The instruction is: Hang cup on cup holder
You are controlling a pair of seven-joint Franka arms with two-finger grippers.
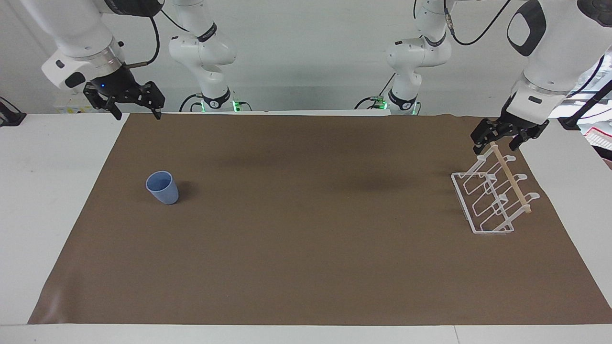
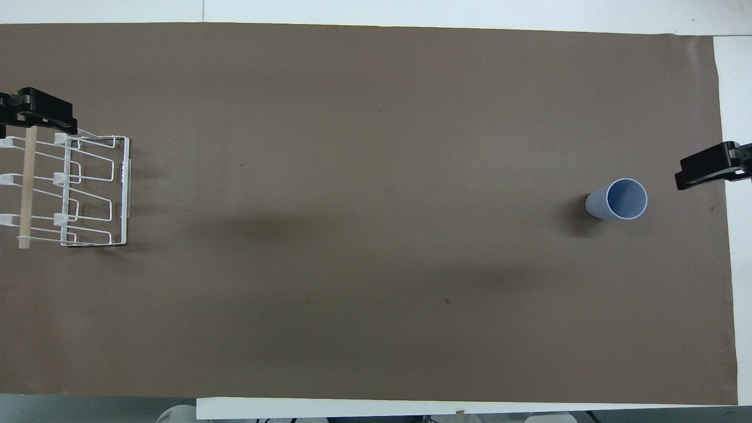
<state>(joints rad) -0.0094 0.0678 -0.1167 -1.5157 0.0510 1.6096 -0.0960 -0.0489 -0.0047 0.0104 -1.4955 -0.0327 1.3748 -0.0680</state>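
The light-blue cup (image 1: 162, 188) stands upright on the brown mat toward the right arm's end of the table, also in the overhead view (image 2: 617, 200). The white wire cup holder (image 1: 462, 203) stands at the left arm's end, with its wooden rod (image 1: 513, 181) across the top; it also shows in the overhead view (image 2: 126, 188). My left gripper (image 1: 497, 147) is open, its fingers well above one end of the rod; it shows in the overhead view too (image 2: 36, 117). My right gripper (image 1: 137, 114) (image 2: 705, 167) is open and empty, raised over the mat's edge, apart from the cup.
The brown mat (image 1: 306, 263) covers most of the white table (image 1: 48, 167). The two arm bases stand at the robots' edge. A red and white thing (image 1: 600, 138) lies off the mat at the left arm's end.
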